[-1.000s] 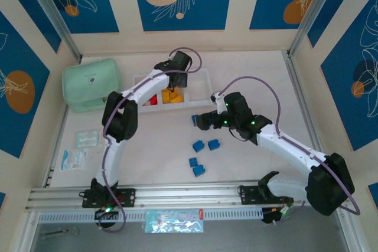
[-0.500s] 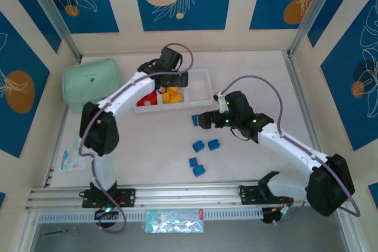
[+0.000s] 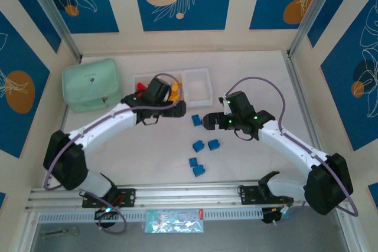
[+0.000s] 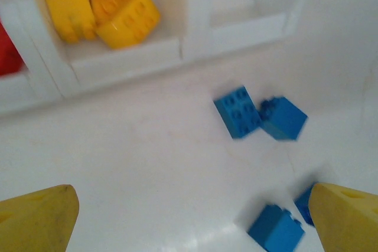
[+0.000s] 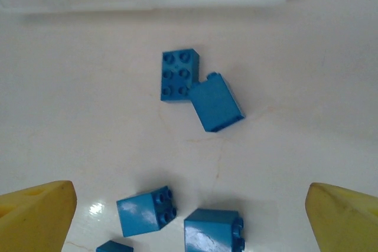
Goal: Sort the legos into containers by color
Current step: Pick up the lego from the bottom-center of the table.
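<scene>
**Top view.** We log a white three-compartment tray [image 3: 198, 84] on the far side, with red bricks [image 3: 142, 87] in its left compartment and yellow bricks [image 3: 175, 91] in the middle one. The left gripper [image 3: 159, 113] sits just on the near side of the tray, jaws wide apart, gripping nothing. The right gripper [image 3: 207, 123] is equally spread and empty. A blue pair [image 3: 196, 120] lies just off its tip, and four loose blue bricks [image 3: 198, 146] lie nearer the bases. A mint green pouch [image 3: 91, 84] lies well to the left gripper's left.

**Left wrist view.** Ahead and left of the fingers [image 4: 41, 216] we see the yellow bricks' studs, a detail the top view blurs. The blue pair lies ahead and right.

**Right wrist view.** The blue pair sits straight ahead, between gripper and tray. The studded brick [image 5: 179, 75] lies studs up, long axis pointing at the tray. Its tipped partner [image 5: 215, 105] lies on its side, touching it, long axis slanting right and back toward the gripper. Two of the loose blue bricks rest just before the fingers, studs facing right.
</scene>
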### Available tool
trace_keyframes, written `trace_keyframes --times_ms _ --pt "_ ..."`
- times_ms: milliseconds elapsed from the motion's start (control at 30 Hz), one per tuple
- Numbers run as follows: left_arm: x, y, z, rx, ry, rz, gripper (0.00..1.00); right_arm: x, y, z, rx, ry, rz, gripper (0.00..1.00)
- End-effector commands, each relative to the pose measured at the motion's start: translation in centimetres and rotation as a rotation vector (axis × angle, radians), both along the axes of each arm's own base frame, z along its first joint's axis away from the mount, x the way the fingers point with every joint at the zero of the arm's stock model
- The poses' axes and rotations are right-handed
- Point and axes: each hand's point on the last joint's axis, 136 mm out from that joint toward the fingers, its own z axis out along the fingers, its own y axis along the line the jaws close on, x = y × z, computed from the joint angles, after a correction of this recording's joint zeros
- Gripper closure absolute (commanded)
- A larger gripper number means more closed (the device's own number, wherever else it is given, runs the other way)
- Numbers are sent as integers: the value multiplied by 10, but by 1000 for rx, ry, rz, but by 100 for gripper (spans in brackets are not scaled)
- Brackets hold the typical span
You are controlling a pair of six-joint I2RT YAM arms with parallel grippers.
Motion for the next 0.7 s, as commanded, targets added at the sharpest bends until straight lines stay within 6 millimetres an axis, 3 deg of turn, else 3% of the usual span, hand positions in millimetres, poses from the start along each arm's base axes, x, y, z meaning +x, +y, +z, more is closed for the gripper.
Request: trace_keyframes --times_ms 0,333,667 --pt "-20 -10 7 -103 0 6 1 -14 -2 -11 -27 112 -34 4" --pt "-63 -21 -11 -166 22 6 1 -42 2 -53 -172 226 -18 12" --pt "-69 -18 -26 -182 36 67 1 -53 7 -79 -286 253 43 23"
